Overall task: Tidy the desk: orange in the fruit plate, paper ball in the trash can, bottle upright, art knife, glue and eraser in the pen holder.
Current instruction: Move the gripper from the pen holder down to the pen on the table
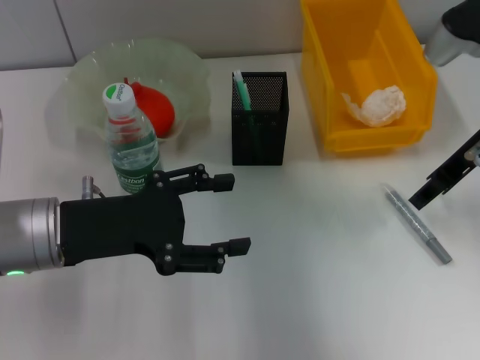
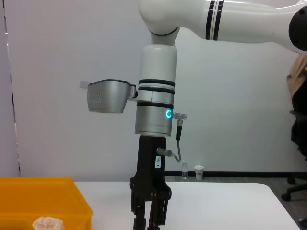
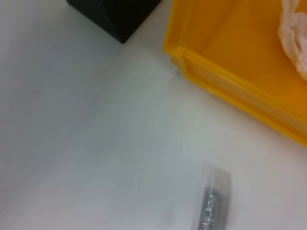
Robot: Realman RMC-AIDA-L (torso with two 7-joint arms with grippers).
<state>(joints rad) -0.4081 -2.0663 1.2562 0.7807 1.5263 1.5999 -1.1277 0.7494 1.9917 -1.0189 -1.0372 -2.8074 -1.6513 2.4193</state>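
The bottle (image 1: 131, 142) stands upright beside the fruit plate (image 1: 82, 82), and the orange (image 1: 156, 109) lies in that plate. My left gripper (image 1: 232, 214) is open and empty, just right of the bottle. The black pen holder (image 1: 259, 120) (image 3: 115, 14) has a green and white stick (image 1: 241, 90) in it. The eraser is out of view. The paper ball (image 1: 379, 105) (image 3: 295, 33) (image 2: 48, 223) lies in the yellow trash can (image 1: 330, 90) (image 3: 230, 62). The silver art knife (image 1: 418, 223) (image 3: 213, 206) lies flat on the desk, with my right gripper (image 1: 420, 196) (image 2: 148, 218) just above its far end.
The white desk (image 1: 315, 300) stretches open between the two arms and toward the front edge. The trash can stands close behind the right arm. Bottle and plate crowd the back left.
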